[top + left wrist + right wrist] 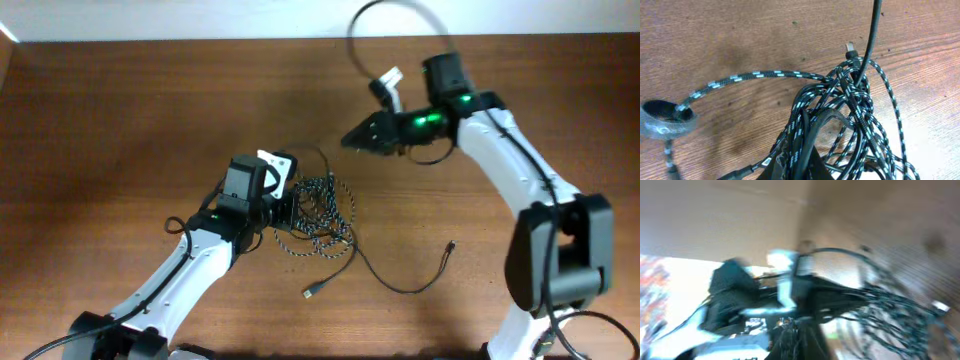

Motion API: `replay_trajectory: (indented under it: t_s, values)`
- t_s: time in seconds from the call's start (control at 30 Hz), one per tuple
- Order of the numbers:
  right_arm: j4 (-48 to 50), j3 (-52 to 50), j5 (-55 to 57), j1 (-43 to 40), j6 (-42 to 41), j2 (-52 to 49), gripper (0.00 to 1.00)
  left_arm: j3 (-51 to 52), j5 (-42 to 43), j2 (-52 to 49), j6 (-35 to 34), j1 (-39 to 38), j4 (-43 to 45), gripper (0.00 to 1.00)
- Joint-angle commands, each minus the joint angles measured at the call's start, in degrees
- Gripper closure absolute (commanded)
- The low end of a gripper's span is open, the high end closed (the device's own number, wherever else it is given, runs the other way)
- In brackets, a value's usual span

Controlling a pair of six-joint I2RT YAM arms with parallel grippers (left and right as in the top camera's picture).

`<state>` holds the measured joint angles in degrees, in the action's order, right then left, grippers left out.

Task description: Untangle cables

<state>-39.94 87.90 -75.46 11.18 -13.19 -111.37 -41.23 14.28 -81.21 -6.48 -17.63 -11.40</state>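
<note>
Tangled cables (322, 212), one heap, on desk (120, 120). Left pincer (290, 208) clamped on cables; right pincer (350, 140) closed, apart from heap.

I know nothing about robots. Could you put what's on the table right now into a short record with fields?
table: wooden
tangle: braided cable knotted with thin black ones, mid-table
black cable: trails out to the right of the tangle, its plug lying free
left gripper: shut on the tangle's left edge
right gripper: shut, apart from the tangle, toward the far side; cannot tell if it holds anything
right wrist view: too blurred to read
</note>
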Motion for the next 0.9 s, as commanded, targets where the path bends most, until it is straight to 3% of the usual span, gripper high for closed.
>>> replay_trajectory:
  t_s: [0.0,0.03,0.07,0.1,0.13,0.23,0.27,0.3,0.33,0.37,0.47,0.53,0.6,0.67,0.73,0.77,0.83,0.87]
  values:
    - [0.2,0.5,-13.4,-2.9,7.3,3.0,0.96,0.1,-0.3,0.1,-0.4,-0.2,0.4,1.0]
    - [0.2,0.5,-11.7,-2.5,7.3,3.0,0.96,0.1,0.1,0.1,-1.9,-0.2,1.1,1.0]
    - [-0.5,0.5,-0.2,-1.6,7.2,3.0,0.94,0.1,0.1,0.1,-2.5,-0.2,2.8,1.0]
    - [-4.5,0.5,15.7,-0.8,7.2,3.0,0.79,0.1,0.1,0.1,-10.3,-0.2,5.8,1.0]
    - [-10.2,0.5,25.6,-0.7,7.2,3.0,0.71,0.1,0.1,0.1,-21.9,0.5,9.9,1.0]
    - [-18.8,0.5,34.5,-0.2,7.2,3.0,0.5,0.1,0.0,0.1,-46.9,6.4,7.8,0.97]
    - [-21.1,0.5,37.2,0.6,7.2,3.0,0.36,0.1,0.4,0.1,-65.6,9.0,3.0,0.88]
    - [-21.8,0.5,37.2,1.2,6.2,3.0,0.3,0.1,3.8,0.1,-75.5,11.2,1.5,0.64]
    - [-21.9,0.5,37.1,2.1,2.9,3.0,0.3,0.1,6.1,0.1,-75.6,12.0,1.7,0.44]
    - [-22.2,0.5,36.3,4.0,-4.5,3.0,0.3,0.1,7.5,0.1,-75.6,12.1,1.7,0.01]
    - [-21.8,0.5,38.8,14.3,-17.2,2.3,0.27,0.1,13.6,0.1,-83.1,12.1,16.9,0.01]
    - [-17.3,-0.1,41.7,17.0,-24.3,0.8,0.27,0.1,13.6,0.1,-83.1,12.1,27.9,0.01]
    - [-0.7,-2.2,42.0,17.3,-32.2,-1.1,0.31,0.1,14.5,0.1,-83.1,12.1,28.9,0.01]
    - [3.1,-2.4,51.8,17.6,-31.7,-3.4,0.31,0.1,14.9,0.1,-82.2,12.1,28.5,0.01]
    - [5.5,-2.7,51.5,17.7,-30.1,-6.5,0.31,0.1,12.2,0.1,-73.1,12.1,22.3,0.01]
    - [11.0,-2.7,47.3,17.7,-27.0,-7.9,0.3,0.1,4.7,0.1,-70.9,12.1,12.4,0.01]
    - [15.5,-2.7,51.0,17.7,-26.4,-8.1,0.33,0.1,-4.7,0.1,-70.9,12.0,-2.9,0.01]
    - [15.5,-3.0,53.9,17.7,-26.2,-8.9,0.36,0.1,-4.7,0.1,-70.9,12.0,-4.7,0.01]
